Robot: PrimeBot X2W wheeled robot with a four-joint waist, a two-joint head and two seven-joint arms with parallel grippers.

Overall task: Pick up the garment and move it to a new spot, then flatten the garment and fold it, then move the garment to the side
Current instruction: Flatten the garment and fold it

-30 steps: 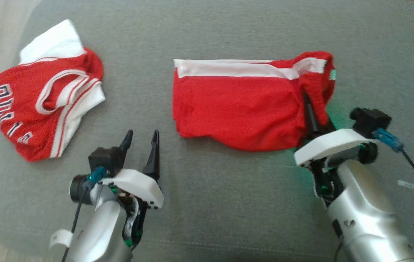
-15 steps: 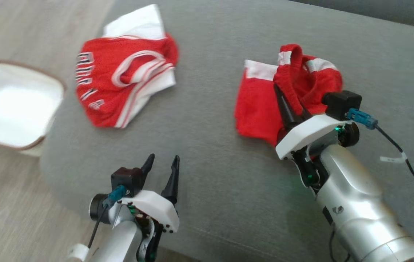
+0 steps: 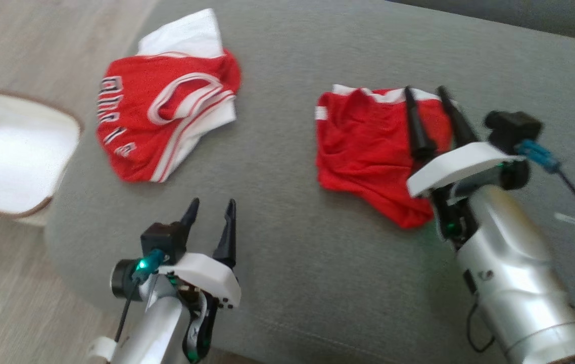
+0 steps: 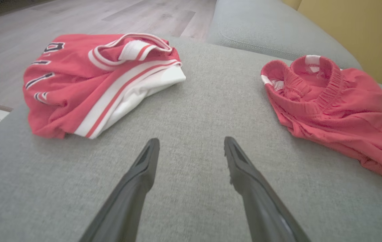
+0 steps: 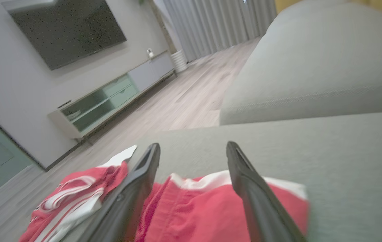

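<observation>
The red shorts are lying in a loosely folded, rumpled heap on the grey sofa seat, toward the robot's right, with their white band running along the far edge. The right gripper is hanging over the right-hand part of the shorts with its two dark fingers spread wide and nothing pinched between them. From the head view I cannot tell whether the fingertips are brushing the cloth or floating just above it. In the right wrist view the same fingers are standing apart, with the red fabric and its white band lying beneath them. The left gripper is hovering over bare cushion near the front edge, also gaping wide and holding nothing, well apart from both garments. Off to the robot's left a red and white jersey with dark lettering is sitting bunched up on the seat, well apart from the shorts. Beyond the seat's left edge a white basket with a brown rim is standing on the pale wooden floor.
</observation>
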